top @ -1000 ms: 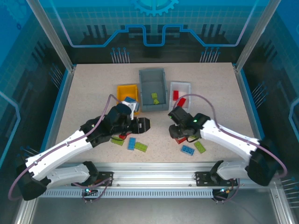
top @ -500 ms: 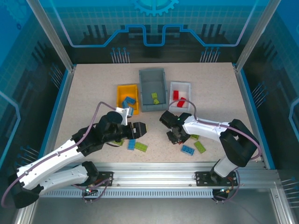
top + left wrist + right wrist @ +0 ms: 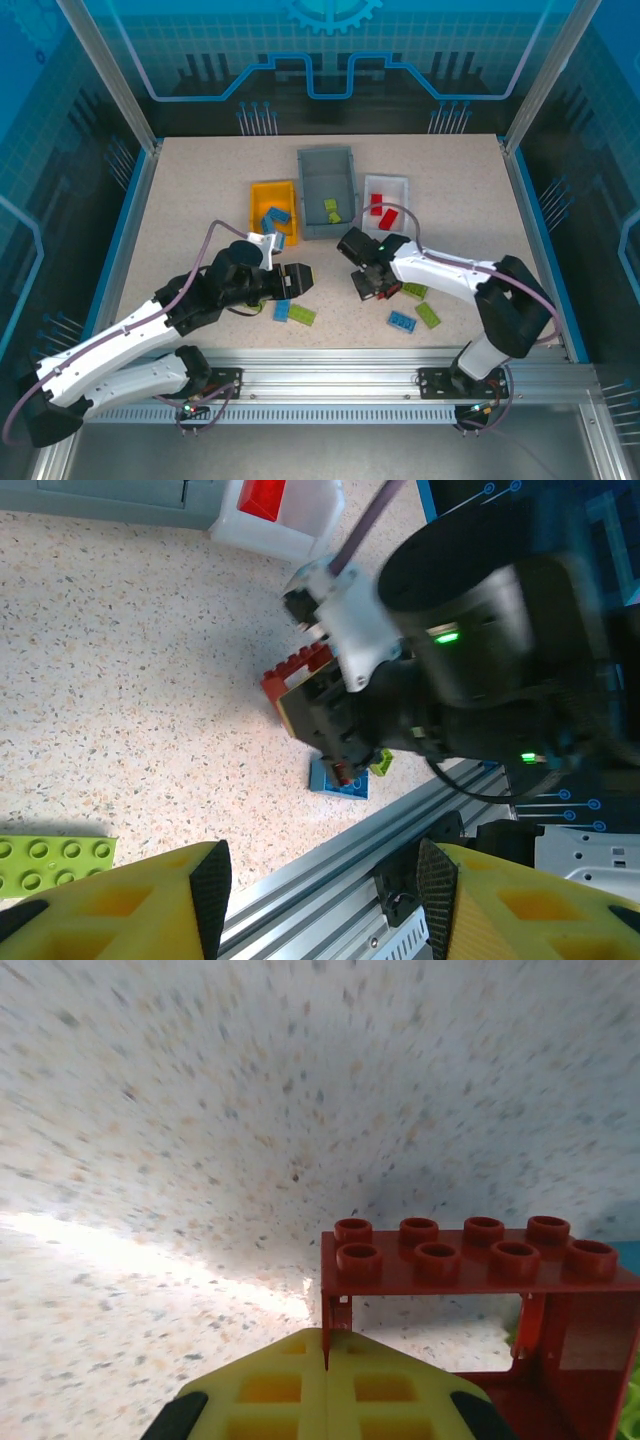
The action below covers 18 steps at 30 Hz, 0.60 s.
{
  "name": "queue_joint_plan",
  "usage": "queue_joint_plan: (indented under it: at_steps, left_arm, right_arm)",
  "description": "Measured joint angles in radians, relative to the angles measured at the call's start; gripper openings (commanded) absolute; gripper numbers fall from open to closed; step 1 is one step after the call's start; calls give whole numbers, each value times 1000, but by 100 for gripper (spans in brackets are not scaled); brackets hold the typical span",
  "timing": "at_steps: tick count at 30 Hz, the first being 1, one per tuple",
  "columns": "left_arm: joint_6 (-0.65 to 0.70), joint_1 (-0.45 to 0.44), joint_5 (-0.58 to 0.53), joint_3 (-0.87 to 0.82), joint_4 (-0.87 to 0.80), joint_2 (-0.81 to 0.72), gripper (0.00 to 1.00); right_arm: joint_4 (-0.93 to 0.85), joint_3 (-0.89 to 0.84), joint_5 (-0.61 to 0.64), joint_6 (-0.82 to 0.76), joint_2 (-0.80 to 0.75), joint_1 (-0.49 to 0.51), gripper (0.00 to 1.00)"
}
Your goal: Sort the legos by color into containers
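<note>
Down on the speckled beige tabletop (image 3: 190,200), the right end effector (image 3: 325,1345) has its yellow pads pressed together, clenched on the thin left wall of a red brick (image 3: 470,1260). That brick is an open frame with two rows of four studs. In the right wrist view its long axis runs left to right and its studs face up. From the left wrist camera the same brick slants from lower left to upper right, touching the dark body of the right arm, with a blue brick (image 3: 338,778) lying just beside it.

The left end effector (image 3: 322,880) is released, its fingers wide apart and nothing between them. A lime green brick (image 3: 50,865) lies flat near its left finger, studs up, long axis left to right.

Seen from above, the yellow bin (image 3: 257,200), grey bin (image 3: 328,160) and white bin (image 3: 385,181) stand in a row at mid-table, well apart from the red brick. Blue translucent panels wall the cell, and an aluminium rail (image 3: 330,385) runs along the near edge.
</note>
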Motion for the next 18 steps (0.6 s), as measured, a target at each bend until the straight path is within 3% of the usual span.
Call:
queue_joint_plan:
  at_steps: [4,8,18]
  left_arm:
    - [12,0,-8,39,2,41,56]
    - [53,0,-29,137,20,143,56]
    - [170,-6,-82,388,101,419,56]
  right_arm:
    - [-14,145,-14,-4,-73,-84,0]
    - [-2,329,-53,-19,-24,-220,0]
    - [-8,769,-169,-15,415,-435,0]
